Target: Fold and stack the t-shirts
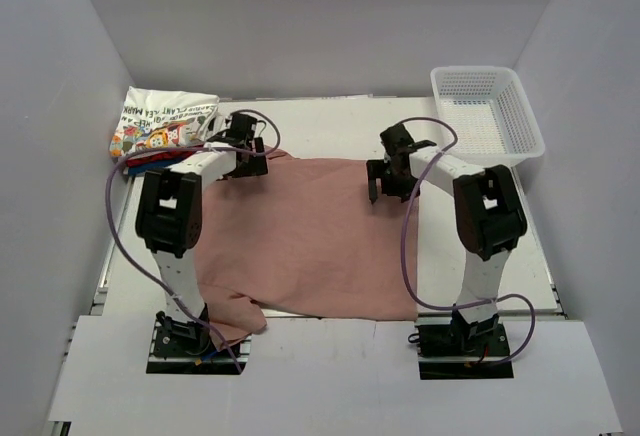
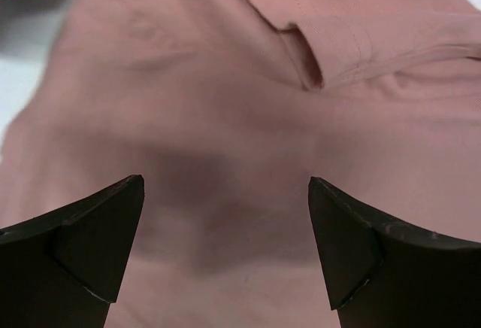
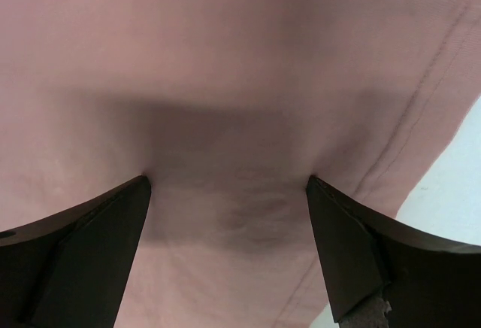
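A dusty-pink t-shirt (image 1: 305, 236) lies spread on the table, plain side up, one sleeve bunched at the near left. My left gripper (image 1: 247, 164) is open just above its far left corner; the pink cloth (image 2: 225, 117) fills the left wrist view, with a folded hem or sleeve edge at the top. My right gripper (image 1: 385, 188) is open with its fingertips (image 3: 143, 189) pressed on the cloth (image 3: 225, 80) near the far right hem. A stack of folded tees (image 1: 160, 128), white cartoon-printed on top with red and blue beneath, sits at the far left.
A white plastic mesh basket (image 1: 487, 116) stands at the far right corner. White walls close in the table on three sides. Purple cables loop beside both arms. Bare table (image 3: 458, 192) shows right of the hem.
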Robot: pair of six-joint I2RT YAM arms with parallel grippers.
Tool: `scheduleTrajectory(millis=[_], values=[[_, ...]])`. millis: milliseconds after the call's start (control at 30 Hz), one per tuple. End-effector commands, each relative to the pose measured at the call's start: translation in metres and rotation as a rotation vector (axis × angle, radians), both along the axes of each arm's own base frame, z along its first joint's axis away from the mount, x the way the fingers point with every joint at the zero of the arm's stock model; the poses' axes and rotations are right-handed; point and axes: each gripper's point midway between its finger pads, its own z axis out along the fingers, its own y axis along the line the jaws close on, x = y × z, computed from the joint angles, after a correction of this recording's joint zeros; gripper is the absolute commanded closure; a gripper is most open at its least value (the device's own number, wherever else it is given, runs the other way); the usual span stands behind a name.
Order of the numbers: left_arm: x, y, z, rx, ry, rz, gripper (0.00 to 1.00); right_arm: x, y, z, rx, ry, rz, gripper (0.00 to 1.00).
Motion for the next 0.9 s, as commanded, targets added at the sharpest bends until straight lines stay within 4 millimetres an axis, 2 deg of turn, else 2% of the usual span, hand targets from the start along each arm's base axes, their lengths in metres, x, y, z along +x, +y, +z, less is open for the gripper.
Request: scheduleTrajectory(millis=[0,33,67,100,133,200,233,267,300,333,367,400,433,467,500,533,567,600,633,667,700,767,833,867], values=[[0.014,-0.013,-0.003,-0.034,0.015,-0.015,0.0,0.025,-0.016,-0.002,-0.091,-0.014,-0.101,0.1],[0.02,-0.016,-0.004,-0.04,0.023,-0.02,0.0,0.023,-0.022,-0.007,-0.11,0.012,-0.112,0.1],[0.027,-0.02,-0.015,-0.048,0.044,-0.027,0.0,0.029,-0.023,-0.014,-0.125,0.028,-0.114,0.1],[0.025,-0.02,-0.027,-0.042,0.07,-0.027,0.0,0.034,-0.025,-0.011,-0.119,0.017,-0.124,0.1],[0.032,-0.025,-0.024,-0.058,0.074,-0.036,0.0,0.032,-0.029,-0.019,-0.142,0.044,-0.134,0.1],[0.039,-0.03,-0.033,-0.069,0.093,-0.045,0.0,0.044,-0.037,-0.021,-0.148,0.051,-0.167,0.1],[0.049,-0.035,-0.039,-0.082,0.098,-0.053,0.0,0.052,-0.038,-0.024,-0.151,0.052,-0.176,0.1],[0.055,-0.04,-0.04,-0.098,0.094,-0.062,0.0,0.059,-0.049,-0.031,-0.154,0.063,-0.204,0.1],[0.061,-0.047,-0.043,-0.123,0.096,-0.088,0.0,0.085,-0.045,-0.014,-0.125,0.001,-0.212,0.1],[0.079,-0.054,-0.032,-0.143,0.053,-0.098,0.0,0.083,-0.048,-0.033,-0.137,0.061,-0.206,0.1],[0.083,-0.057,-0.05,-0.146,0.081,-0.101,0.0,0.093,-0.057,-0.032,-0.134,0.056,-0.226,0.1],[0.105,-0.067,-0.034,-0.177,0.032,-0.119,0.0,0.123,-0.054,-0.006,-0.115,-0.026,-0.22,0.1],[0.114,-0.072,-0.034,-0.187,0.021,-0.126,0.0,0.128,-0.059,-0.024,-0.121,0.005,-0.222,0.1],[0.125,-0.07,-0.036,-0.198,0.012,-0.122,0.0,0.138,-0.059,-0.023,-0.116,-0.013,-0.212,0.1],[0.144,-0.082,-0.039,-0.236,-0.011,-0.148,0.0,0.169,-0.061,0.004,-0.08,-0.104,-0.225,0.1],[0.154,-0.082,-0.041,-0.255,-0.027,-0.153,0.0,0.176,-0.062,-0.004,-0.085,-0.104,-0.217,0.1],[0.164,-0.088,-0.039,-0.276,-0.054,-0.17,0.0,0.191,-0.062,-0.001,-0.073,-0.136,-0.211,0.1],[0.179,-0.094,-0.028,-0.294,-0.106,-0.184,0.0,0.199,-0.069,-0.003,-0.073,-0.148,-0.215,0.1],[0.183,-0.097,-0.033,-0.305,-0.117,-0.194,0.0,0.207,-0.07,0.003,-0.066,-0.176,-0.211,0.1],[0.189,-0.101,-0.028,-0.32,-0.148,-0.207,0.0,0.22,-0.069,0.008,-0.049,-0.228,-0.186,0.1],[0.195,-0.109,-0.025,-0.358,-0.183,-0.226,0.0,0.224,-0.071,0.013,-0.037,-0.247,-0.18,0.1],[0.203,-0.115,-0.003,-0.383,-0.244,-0.252,0.0,0.232,-0.065,0.029,-0.001,-0.294,-0.13,0.1],[0.212,-0.119,0.029,-0.404,-0.312,-0.264,0.0,0.232,-0.056,0.04,0.005,-0.316,-0.079,0.1],[0.216,-0.12,0.055,-0.409,-0.361,-0.272,0.0,0.233,-0.052,0.061,0.008,-0.356,-0.051,0.1]])
